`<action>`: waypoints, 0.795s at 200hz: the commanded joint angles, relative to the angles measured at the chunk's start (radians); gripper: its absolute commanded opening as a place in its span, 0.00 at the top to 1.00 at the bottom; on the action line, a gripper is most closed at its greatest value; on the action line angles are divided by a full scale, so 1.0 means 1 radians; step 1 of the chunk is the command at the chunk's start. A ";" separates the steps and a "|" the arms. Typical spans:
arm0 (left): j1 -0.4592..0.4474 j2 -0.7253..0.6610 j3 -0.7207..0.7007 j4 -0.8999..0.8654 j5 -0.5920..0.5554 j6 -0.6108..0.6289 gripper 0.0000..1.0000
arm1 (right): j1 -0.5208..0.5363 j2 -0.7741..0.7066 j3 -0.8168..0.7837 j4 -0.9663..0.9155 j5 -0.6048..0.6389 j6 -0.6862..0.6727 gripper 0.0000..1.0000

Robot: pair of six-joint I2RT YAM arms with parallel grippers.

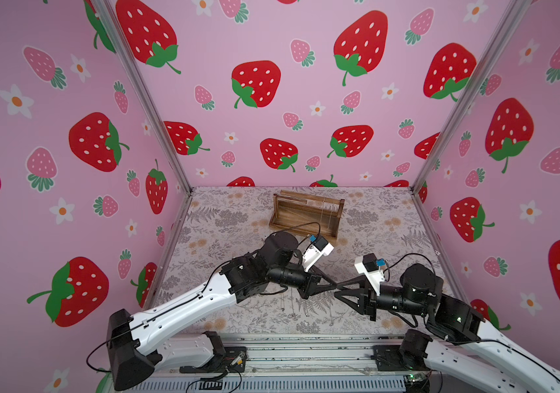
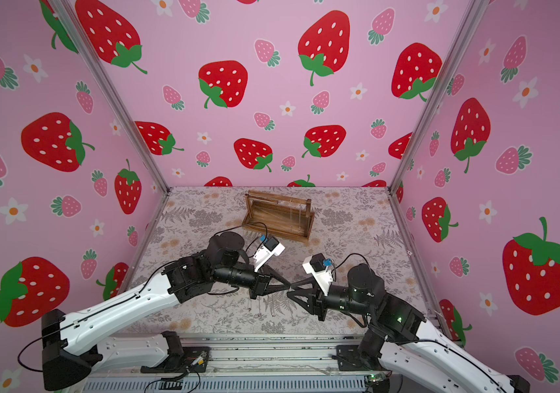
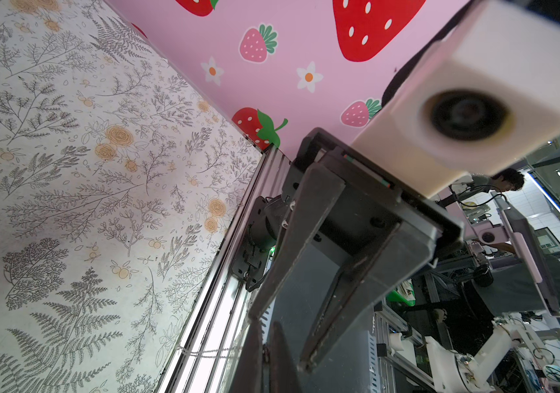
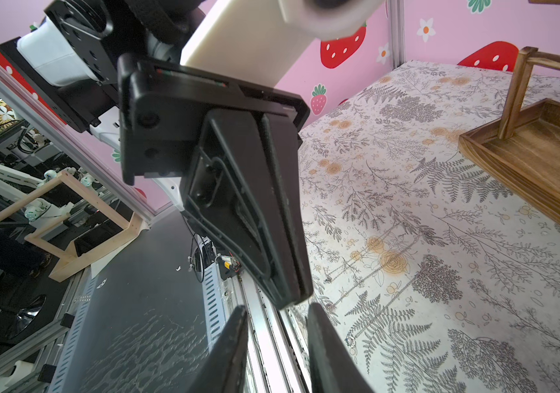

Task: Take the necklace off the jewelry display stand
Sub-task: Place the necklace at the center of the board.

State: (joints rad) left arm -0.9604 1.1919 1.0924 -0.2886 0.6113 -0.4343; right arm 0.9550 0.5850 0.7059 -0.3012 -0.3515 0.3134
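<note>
The brown wooden jewelry display stand (image 1: 305, 212) (image 2: 278, 217) stands at the back of the table, and its tray corner shows in the right wrist view (image 4: 527, 160). Thin strands hang from its top bars near the right end. My left gripper (image 1: 334, 285) (image 3: 265, 326) is shut on the necklace (image 3: 210, 352), a fine silver chain that trails from its tips. More chain and a small pendant (image 4: 328, 279) lie on the cloth below. My right gripper (image 1: 336, 290) (image 4: 276, 308) is open, tip to tip with the left gripper (image 4: 292, 299).
The table is covered by a floral cloth (image 1: 237, 231). Pink strawberry walls close it in on three sides. A metal rail (image 1: 305, 343) runs along the front edge, with both arm bases mounted on it.
</note>
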 commanded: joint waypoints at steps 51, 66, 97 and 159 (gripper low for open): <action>-0.008 -0.007 0.041 0.012 0.006 0.001 1.00 | 0.005 0.035 -0.006 0.066 -0.030 0.019 0.69; -0.008 -0.008 0.040 0.011 0.002 0.000 1.00 | 0.005 0.038 -0.005 0.071 -0.030 0.021 0.69; -0.008 -0.007 0.040 0.010 0.000 0.003 1.00 | 0.006 0.050 -0.007 0.083 -0.033 0.023 0.69; -0.009 -0.025 0.040 0.013 -0.024 0.006 1.00 | 0.007 0.061 -0.028 0.101 -0.041 0.041 0.70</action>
State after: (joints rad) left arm -0.9634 1.1885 1.0927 -0.2947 0.5964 -0.4351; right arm 0.9550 0.6426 0.6960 -0.2367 -0.3737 0.3401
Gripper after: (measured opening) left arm 0.048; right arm 0.306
